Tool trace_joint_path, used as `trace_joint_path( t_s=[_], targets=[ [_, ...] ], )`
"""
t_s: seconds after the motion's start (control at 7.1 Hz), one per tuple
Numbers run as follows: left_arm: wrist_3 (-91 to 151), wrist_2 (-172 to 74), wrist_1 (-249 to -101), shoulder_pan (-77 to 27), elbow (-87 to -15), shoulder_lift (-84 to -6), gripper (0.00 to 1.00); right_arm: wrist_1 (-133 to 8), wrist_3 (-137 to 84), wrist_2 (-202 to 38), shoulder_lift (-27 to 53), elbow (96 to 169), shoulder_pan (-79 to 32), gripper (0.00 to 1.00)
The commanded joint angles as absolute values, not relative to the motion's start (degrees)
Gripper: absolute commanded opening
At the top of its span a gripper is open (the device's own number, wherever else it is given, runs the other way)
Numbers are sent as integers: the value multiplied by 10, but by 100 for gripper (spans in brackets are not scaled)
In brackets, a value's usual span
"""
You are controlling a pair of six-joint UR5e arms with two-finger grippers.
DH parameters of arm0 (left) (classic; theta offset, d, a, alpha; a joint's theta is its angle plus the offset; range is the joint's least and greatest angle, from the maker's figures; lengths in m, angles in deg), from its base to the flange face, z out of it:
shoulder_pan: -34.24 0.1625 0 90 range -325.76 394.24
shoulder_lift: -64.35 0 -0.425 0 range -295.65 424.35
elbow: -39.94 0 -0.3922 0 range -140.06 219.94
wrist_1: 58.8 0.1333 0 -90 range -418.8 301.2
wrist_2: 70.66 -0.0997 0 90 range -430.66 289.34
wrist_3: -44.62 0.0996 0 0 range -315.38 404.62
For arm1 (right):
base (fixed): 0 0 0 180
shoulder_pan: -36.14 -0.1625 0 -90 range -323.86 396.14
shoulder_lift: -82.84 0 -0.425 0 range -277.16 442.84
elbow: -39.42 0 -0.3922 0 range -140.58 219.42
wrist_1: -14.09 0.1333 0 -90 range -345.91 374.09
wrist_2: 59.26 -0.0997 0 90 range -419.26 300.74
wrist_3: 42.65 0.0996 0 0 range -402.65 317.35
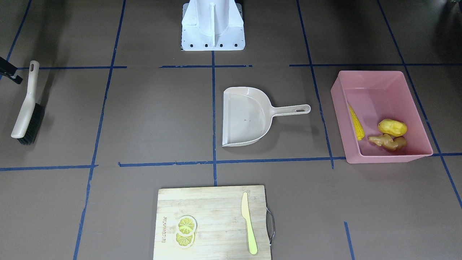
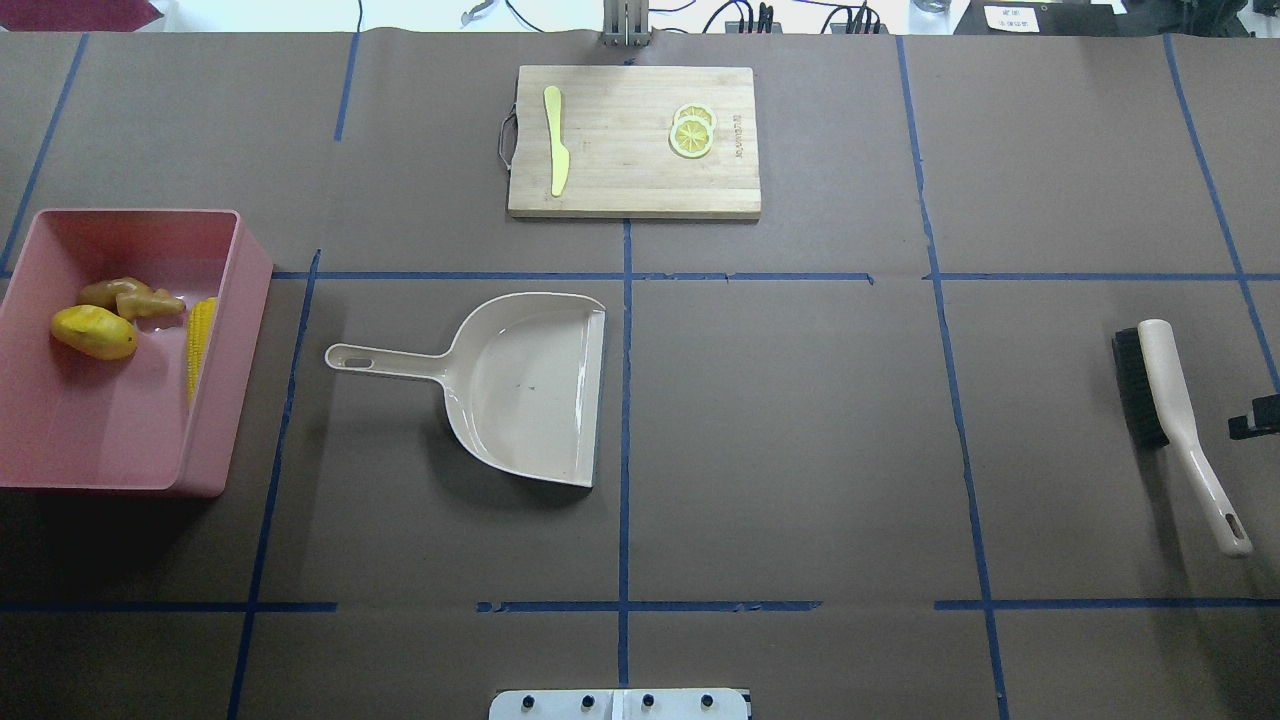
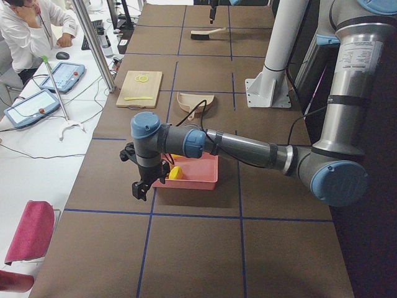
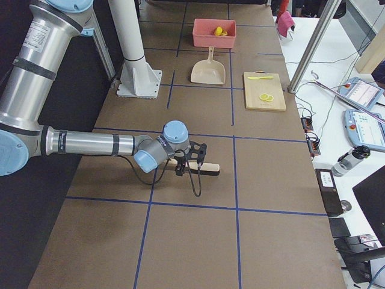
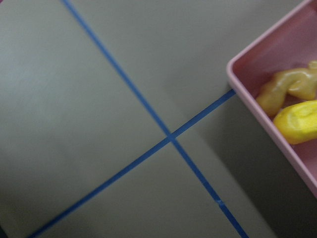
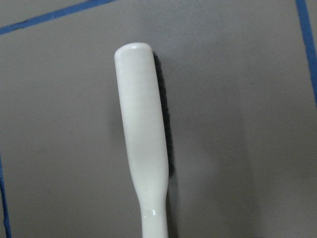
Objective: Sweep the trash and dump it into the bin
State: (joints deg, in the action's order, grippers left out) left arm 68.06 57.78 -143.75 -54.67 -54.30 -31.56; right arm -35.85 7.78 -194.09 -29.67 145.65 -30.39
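All three pieces of toy trash lie inside the pink bin (image 1: 371, 92), a smooth plastic rectangular tub with sloped walls on the robot's left of the brown paper-covered table (image 1: 144, 119). The ribbed yellow corn cob (image 1: 356, 122) rests along one side wall. The lumpy yellow potato-like piece (image 1: 392, 127) and the knobbly tan ginger root (image 1: 388, 142) sit close together near a corner.

The beige plastic dustpan (image 1: 245, 119), a glossy scoop with a flat lip and a slotted handle, lies mid-table, well apart from the bin, with its handle pointing towards it. The hand brush (image 1: 26, 106), which has a cream moulded handle and black bristles, lies flat at the opposite end.

The left gripper (image 3: 141, 185) hangs high just outside the bin's outer end, touching nothing. The right gripper (image 4: 186, 165) hangs above the brush handle without gripping it. For both, the fingers are parted.

On the far edge, a pale bamboo cutting board (image 1: 209, 220) with a metal handle carries two lemon slices (image 1: 186, 231) and a yellow-green knife (image 1: 249, 222). Blue tape lines (image 1: 213, 108) divide the tabletop into rectangles.
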Motion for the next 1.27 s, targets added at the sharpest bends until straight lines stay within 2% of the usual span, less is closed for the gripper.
trace_joint_path(
  t_s=[0.0,0.42,0.7,1.13],
  targets=[
    [610,656,-1412,-565,-494,-313,100,-453,-34,-1950,-272,1455,-382,100],
    [574,659,-1396,-565,-499,-292,100,-718,-283,-1949,-192,1455,-489,100],
    [525,659,-1399,-565,-503,-291,100,-846,-400,-1943,-153,1457,-530,100],
    [519,658,-1402,-565,-506,-291,100,-865,-444,-1940,-145,1442,-535,100]
  ],
)
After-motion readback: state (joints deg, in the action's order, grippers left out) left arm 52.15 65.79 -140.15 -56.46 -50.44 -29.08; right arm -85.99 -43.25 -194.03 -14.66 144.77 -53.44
